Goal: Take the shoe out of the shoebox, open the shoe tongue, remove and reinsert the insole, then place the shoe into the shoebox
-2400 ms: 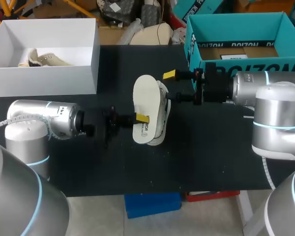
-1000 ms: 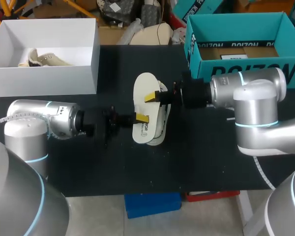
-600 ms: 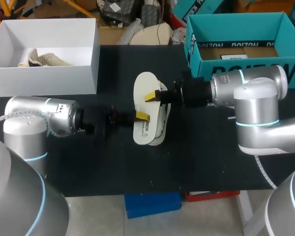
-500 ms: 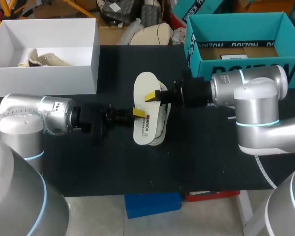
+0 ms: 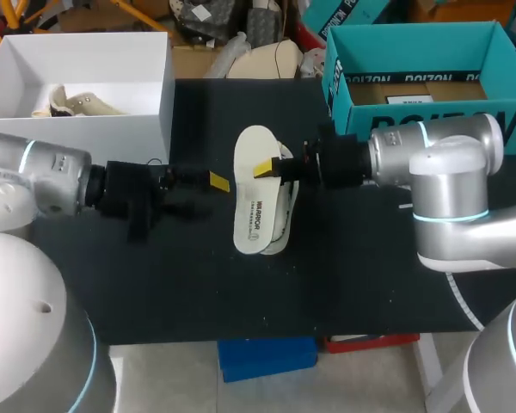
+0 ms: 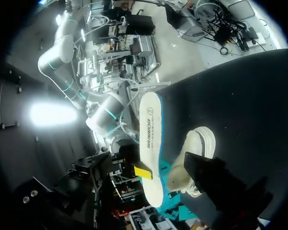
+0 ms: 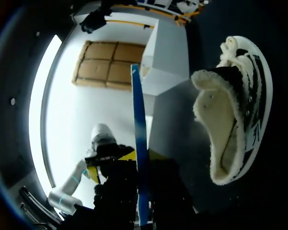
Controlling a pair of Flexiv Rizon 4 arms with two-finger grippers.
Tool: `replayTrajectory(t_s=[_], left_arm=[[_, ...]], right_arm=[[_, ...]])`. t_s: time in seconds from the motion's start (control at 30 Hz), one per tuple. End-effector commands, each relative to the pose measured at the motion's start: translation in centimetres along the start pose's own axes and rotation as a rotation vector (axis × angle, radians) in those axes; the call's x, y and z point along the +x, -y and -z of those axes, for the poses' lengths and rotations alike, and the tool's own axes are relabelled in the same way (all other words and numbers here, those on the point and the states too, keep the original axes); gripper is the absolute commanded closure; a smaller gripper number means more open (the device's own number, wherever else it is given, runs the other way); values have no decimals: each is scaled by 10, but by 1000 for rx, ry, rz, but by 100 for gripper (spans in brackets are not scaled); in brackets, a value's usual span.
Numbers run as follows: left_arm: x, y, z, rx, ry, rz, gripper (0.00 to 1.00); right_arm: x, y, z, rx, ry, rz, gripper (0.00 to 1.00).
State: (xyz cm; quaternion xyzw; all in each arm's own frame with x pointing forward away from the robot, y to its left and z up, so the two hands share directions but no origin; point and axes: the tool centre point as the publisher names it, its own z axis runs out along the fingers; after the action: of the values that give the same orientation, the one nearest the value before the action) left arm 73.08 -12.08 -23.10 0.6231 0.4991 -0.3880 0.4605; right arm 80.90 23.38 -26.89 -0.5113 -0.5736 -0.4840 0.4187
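The white insole (image 5: pixel 253 194) lies tilted over the cream shoe (image 5: pixel 285 211) in the middle of the black table. My right gripper (image 5: pixel 269 169) is shut on the insole's right edge near its far end. From the right wrist, the insole (image 7: pixel 138 134) stands edge-on, blue-sided, between the yellow fingertips (image 7: pixel 127 155), with the fleece-lined shoe (image 7: pixel 230 115) beside it. My left gripper (image 5: pixel 208 193) is open a little left of the insole, touching nothing. In the left wrist view the insole (image 6: pixel 151 139) and shoe (image 6: pixel 198 151) are ahead of the fingers.
A white box (image 5: pixel 155 129) at the back left holds another cream shoe (image 5: pixel 77 103). The teal shoebox (image 5: pixel 337 82) stands open at the back right, behind my right arm. The table's near half holds no loose things.
My left gripper has opened, let go of the insole's left edge and pulled back to the left. The right gripper has kept its hold on the insole.
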Motion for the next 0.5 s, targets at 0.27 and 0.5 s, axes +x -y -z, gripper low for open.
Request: replayTrajectory(t_s=[0.27, 0.5], left_arm=[[-55, -1, -5, 37, -460, -12, 0], [-55, -1, -5, 37, -460, -12, 0]], right_arm=[[0, 0, -1, -1, 2, -1, 100], [0, 0, -1, -1, 2, -1, 100]])
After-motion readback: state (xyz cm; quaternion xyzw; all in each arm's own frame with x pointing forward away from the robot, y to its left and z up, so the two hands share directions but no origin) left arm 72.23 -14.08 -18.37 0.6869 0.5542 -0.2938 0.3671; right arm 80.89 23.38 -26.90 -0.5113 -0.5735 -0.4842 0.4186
